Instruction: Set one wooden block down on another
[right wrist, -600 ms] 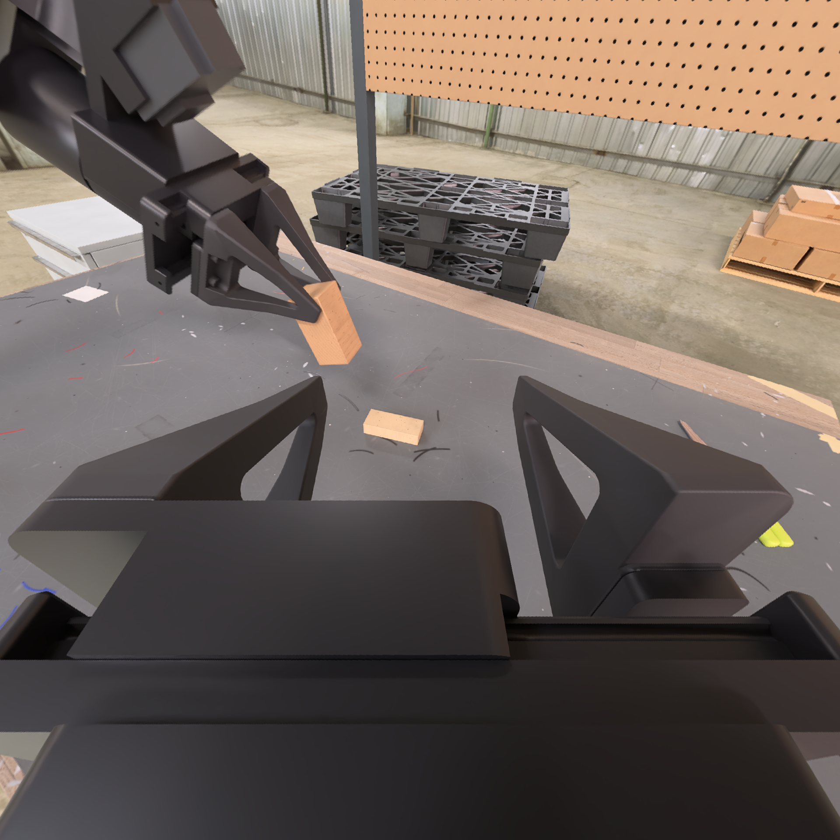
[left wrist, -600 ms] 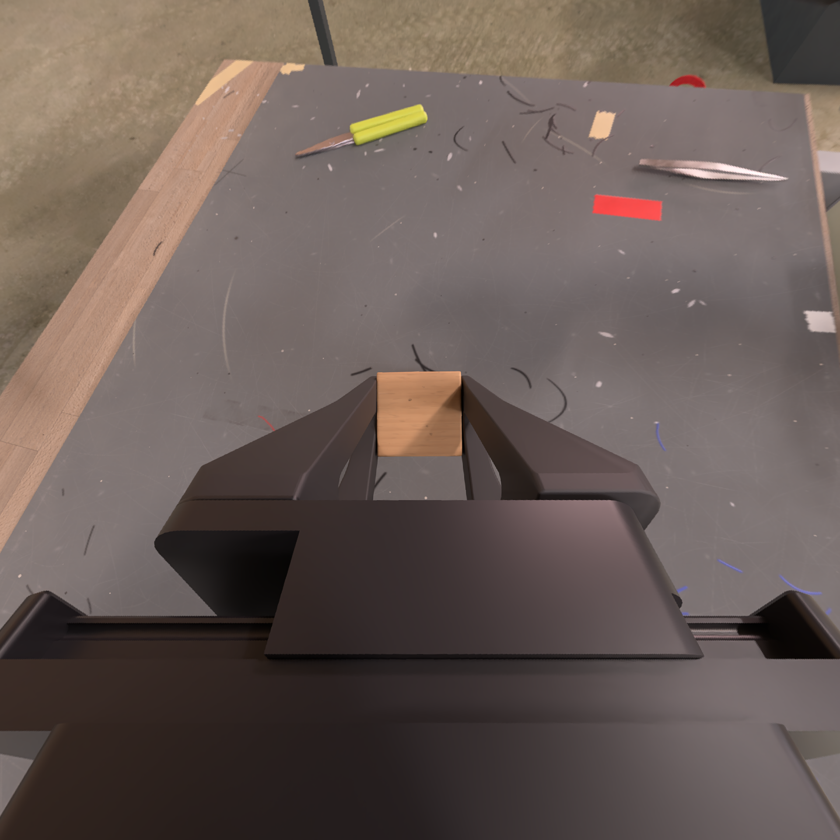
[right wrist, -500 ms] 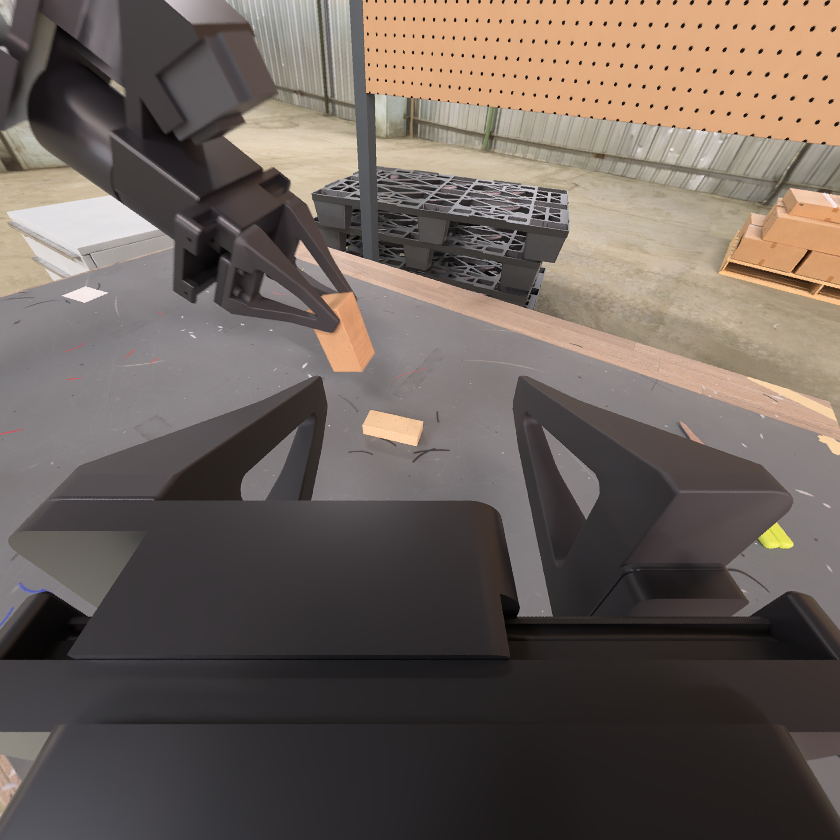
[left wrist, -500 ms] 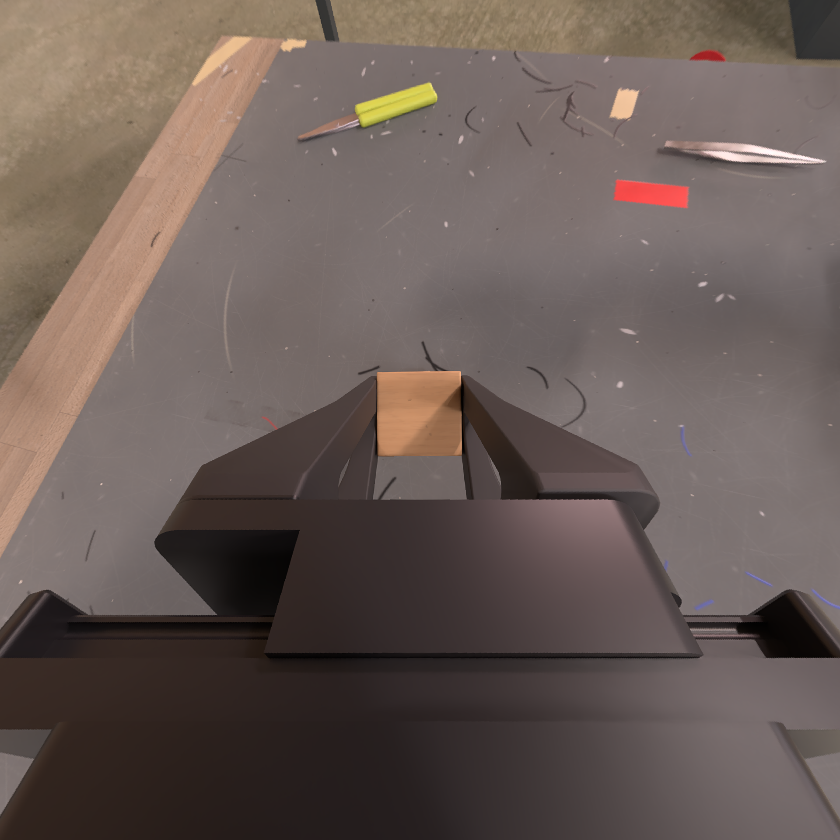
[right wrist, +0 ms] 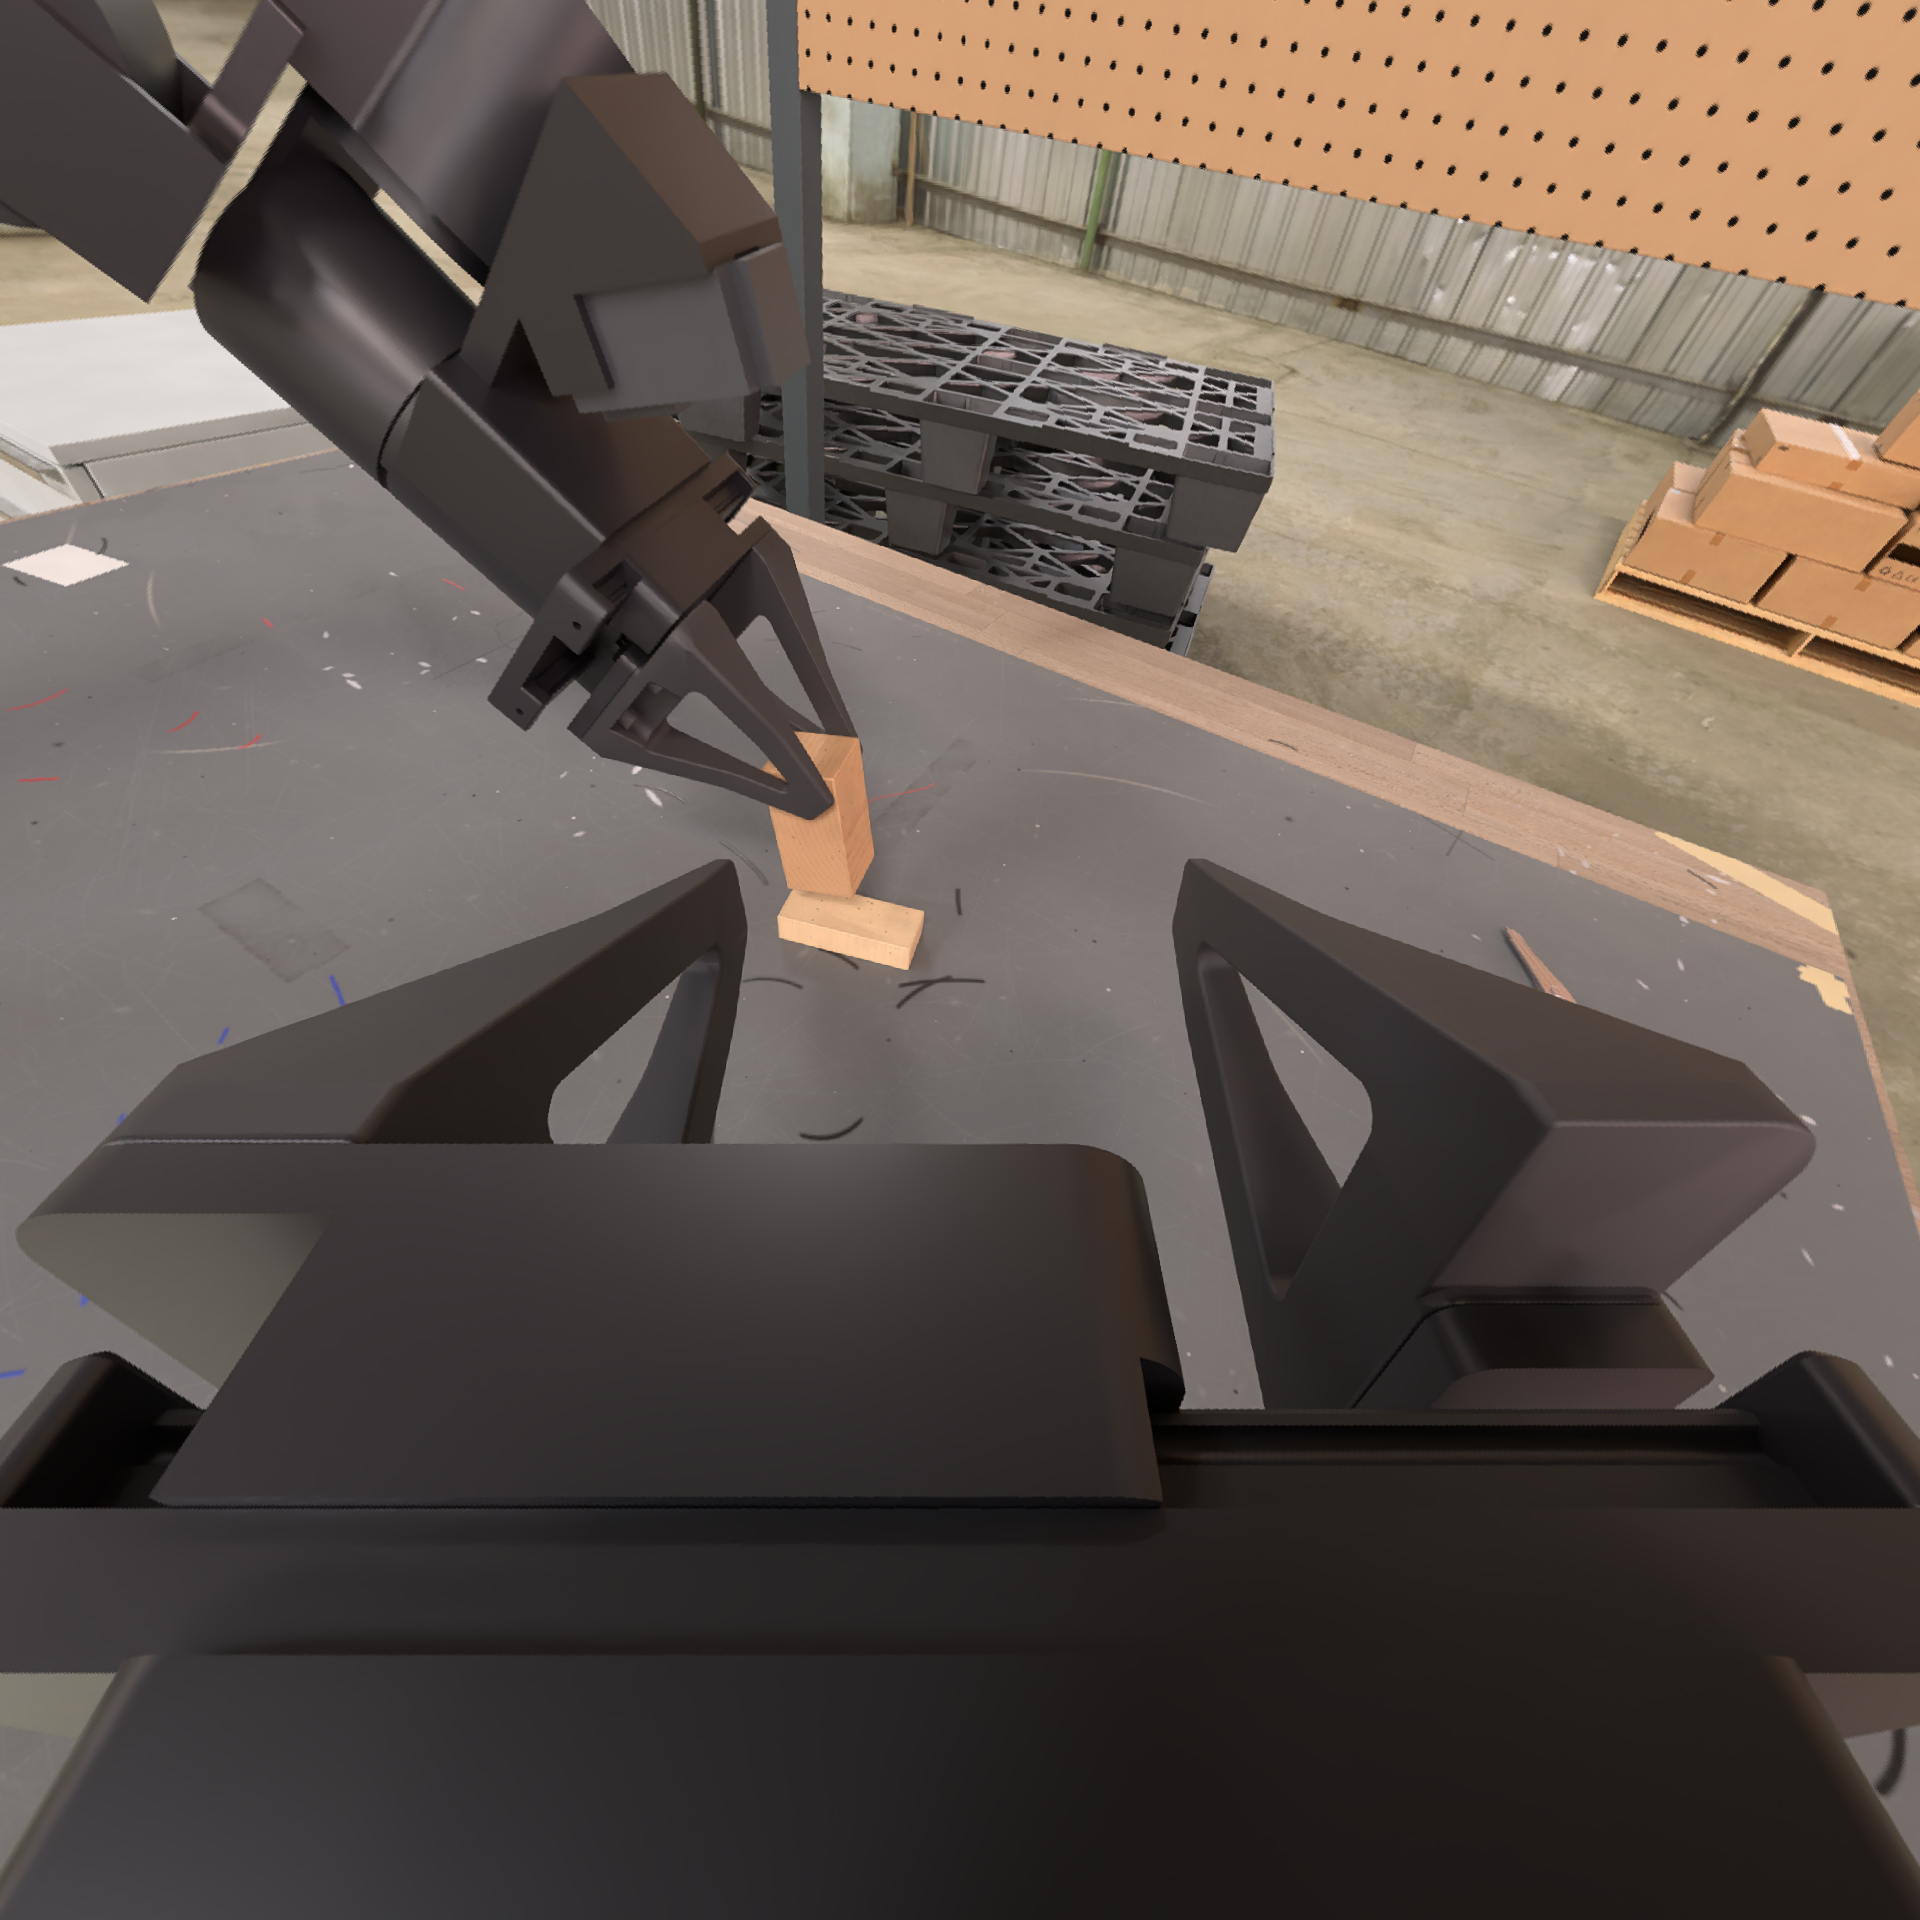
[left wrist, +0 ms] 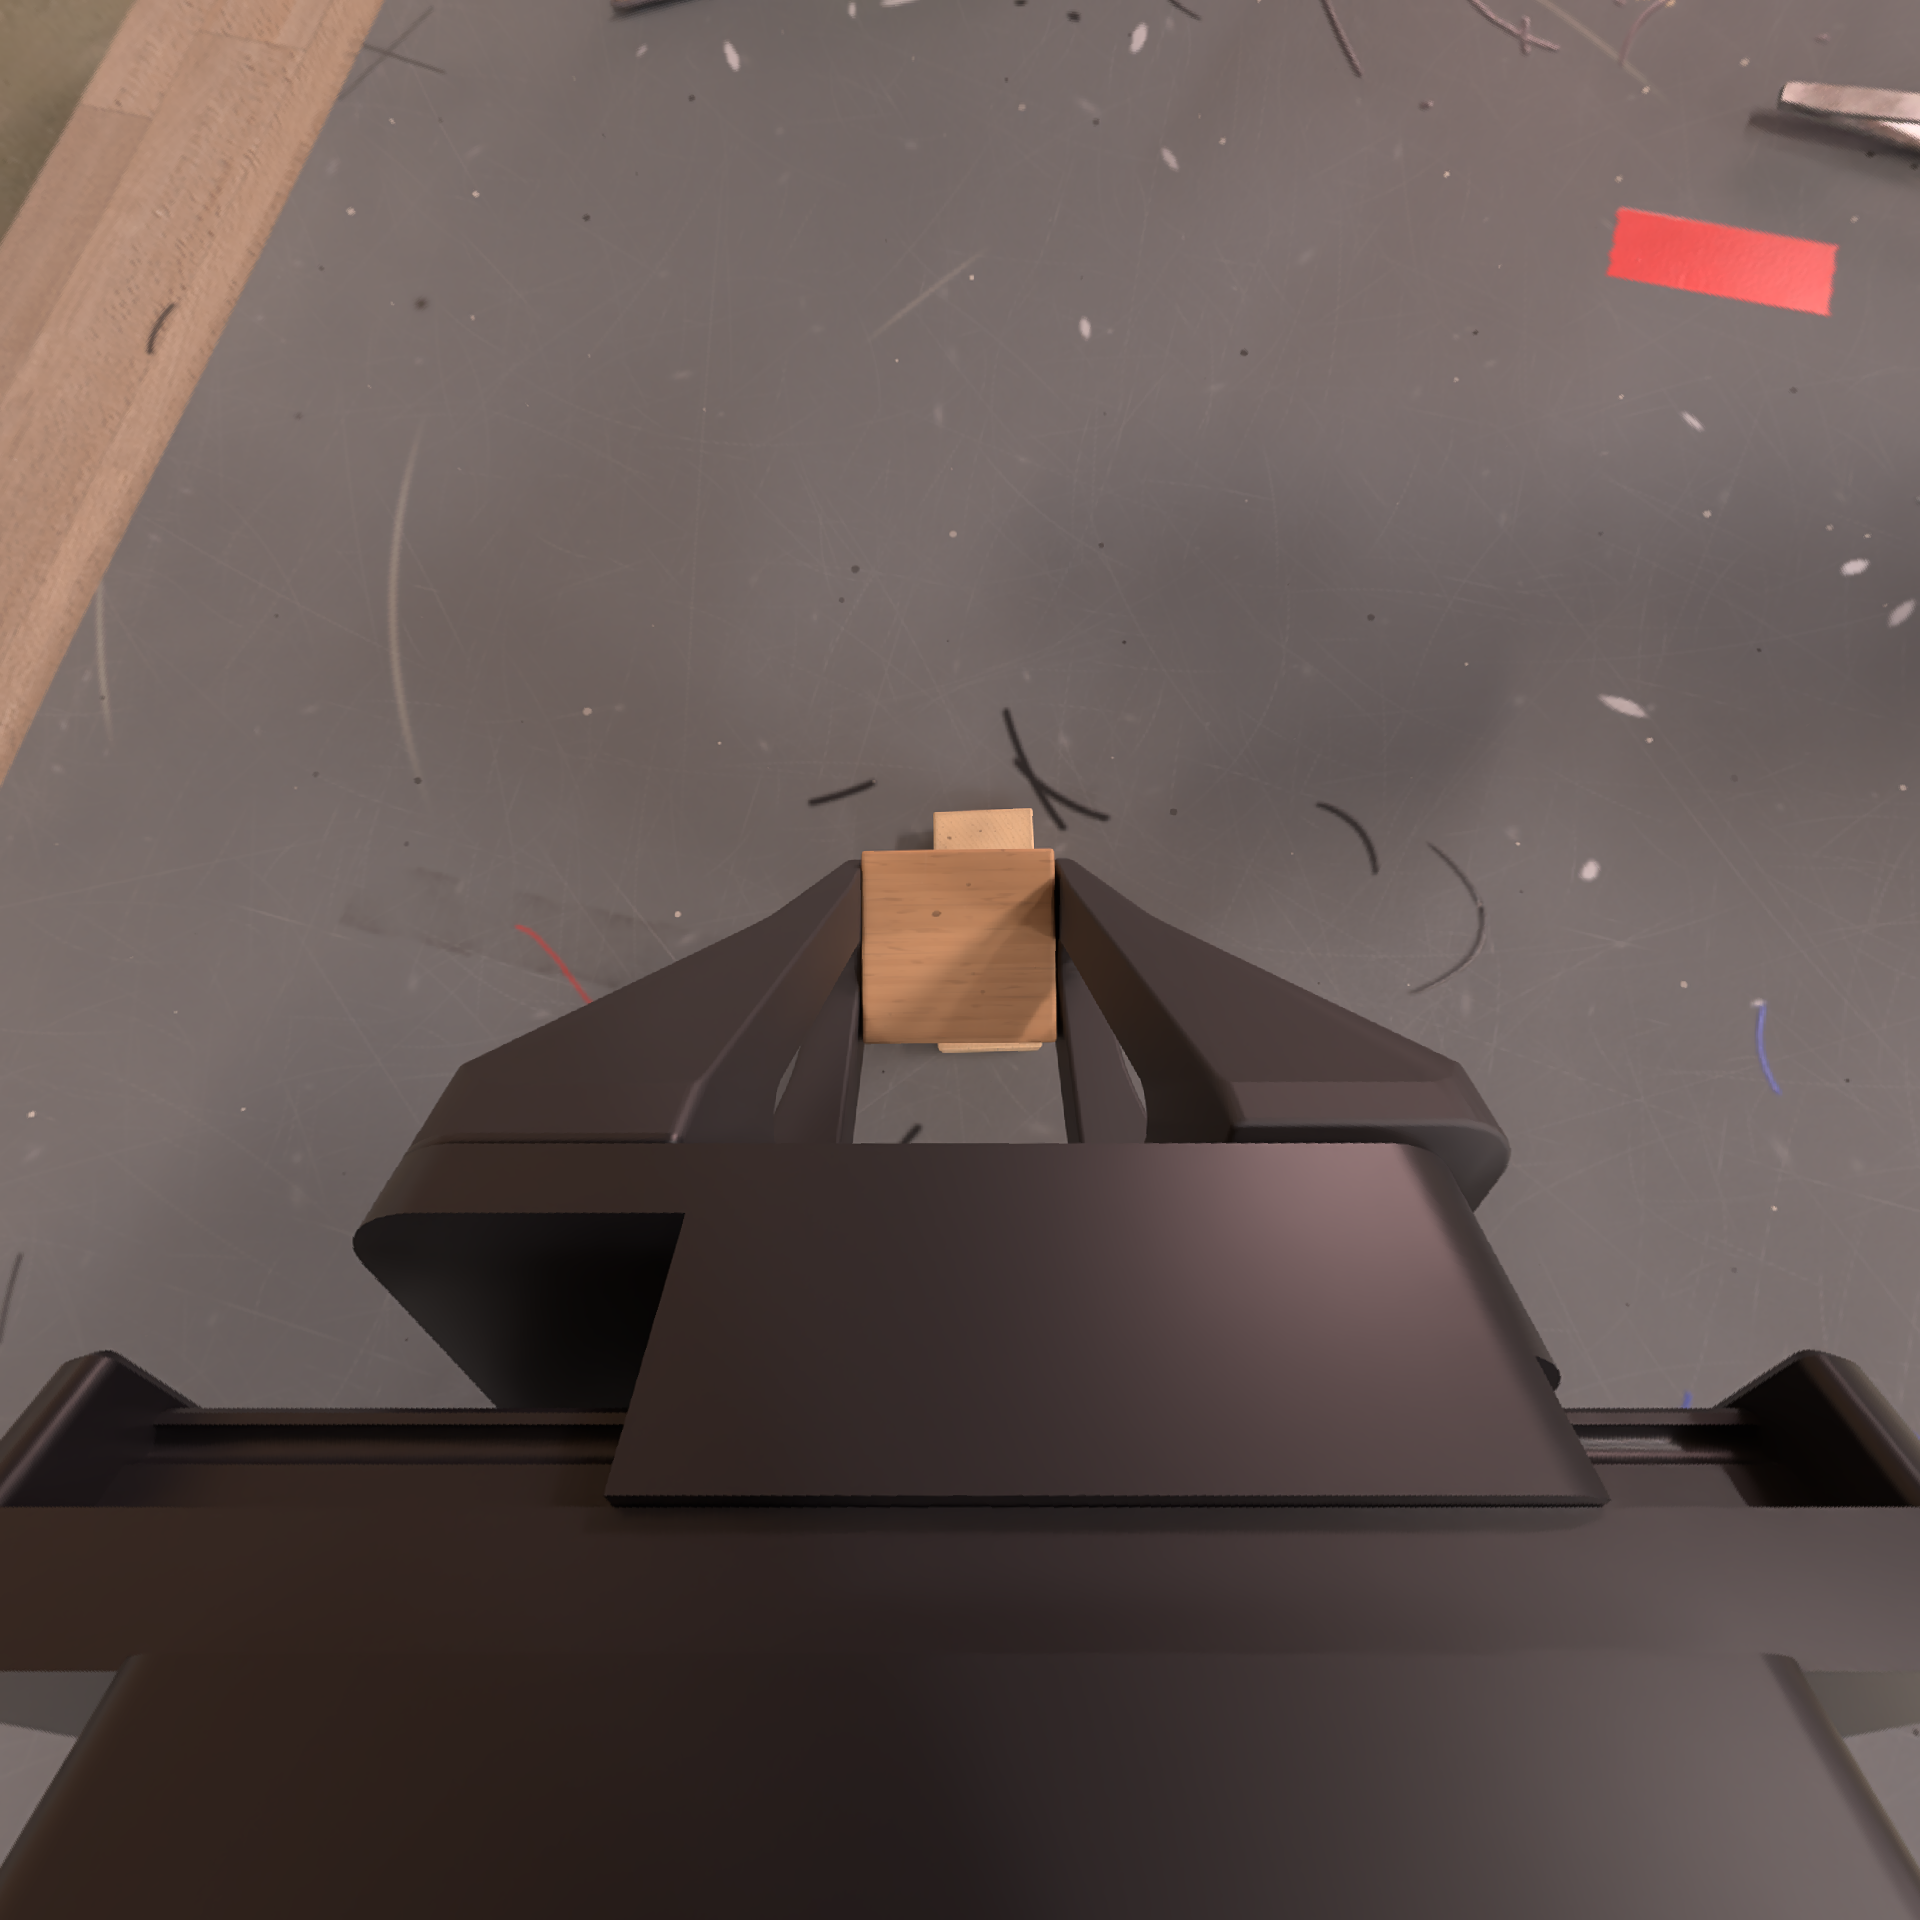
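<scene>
My left gripper [left wrist: 958, 883] is shut on a tan wooden block [left wrist: 956, 945], held nearly upright. In the right wrist view this block [right wrist: 826, 821] stands with its lower end on or just above the left part of a flat, paler wooden block [right wrist: 850, 930] lying on the grey mat. I cannot tell if they touch. In the left wrist view the flat block [left wrist: 982, 829] peeks out above and below the held one. My right gripper [right wrist: 956, 914] is open and empty, hovering low just in front of both blocks.
A red tape patch [left wrist: 1720, 258] and metal tweezers [left wrist: 1849, 109] lie at the far right of the mat. The wooden table border [left wrist: 114, 260] runs along the left. Black pallets [right wrist: 1039, 447] and cardboard boxes [right wrist: 1787, 530] stand beyond the table edge.
My left gripper has moved down and forward with the block, bringing it from mid-air onto the spot over the flat block. The right gripper has stayed open and moved a little.
</scene>
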